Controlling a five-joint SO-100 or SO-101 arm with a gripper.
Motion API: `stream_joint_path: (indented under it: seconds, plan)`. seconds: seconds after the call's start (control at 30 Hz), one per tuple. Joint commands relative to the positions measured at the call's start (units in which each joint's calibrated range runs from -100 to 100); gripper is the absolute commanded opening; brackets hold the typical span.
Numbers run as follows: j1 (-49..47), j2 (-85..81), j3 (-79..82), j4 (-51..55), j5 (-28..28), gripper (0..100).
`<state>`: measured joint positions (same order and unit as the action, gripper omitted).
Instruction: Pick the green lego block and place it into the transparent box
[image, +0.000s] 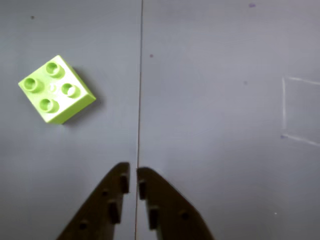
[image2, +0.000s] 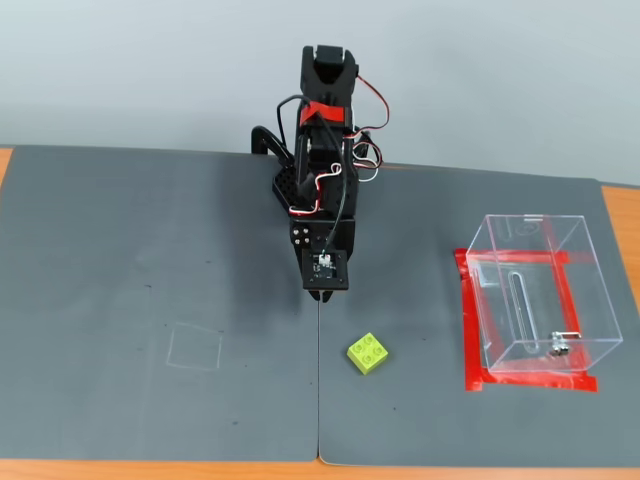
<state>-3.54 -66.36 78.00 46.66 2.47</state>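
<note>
Wrist view cuts off the nearly closed, empty fingers below, green lego block lying apart

In the fixed view, green lego block lying on the mat at 5 o'clock of the gripper, transparent box sitting at 3 o'clock, well apart from the block.

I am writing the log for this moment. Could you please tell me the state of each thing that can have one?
green lego block: upright, studs up, lying free on the mat, not gripped.
transparent box: open at the top, empty, standing inside the red tape frame.
gripper: nearly shut, holding nothing, above the mat seam.
</note>
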Motion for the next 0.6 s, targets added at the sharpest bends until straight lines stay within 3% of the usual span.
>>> stream_joint_path:
  seconds: [0.0,0.23,0.47,0.57]
  plan:
    - [-0.98,3.57,-5.59,-0.74,0.16,2]
    - [-2.69,11.29,-10.65,-0.74,1.73,4]
    - [-5.68,18.07,-17.62,-0.74,6.62,25]
    - [-6.42,21.04,-20.15,-0.74,7.67,29]
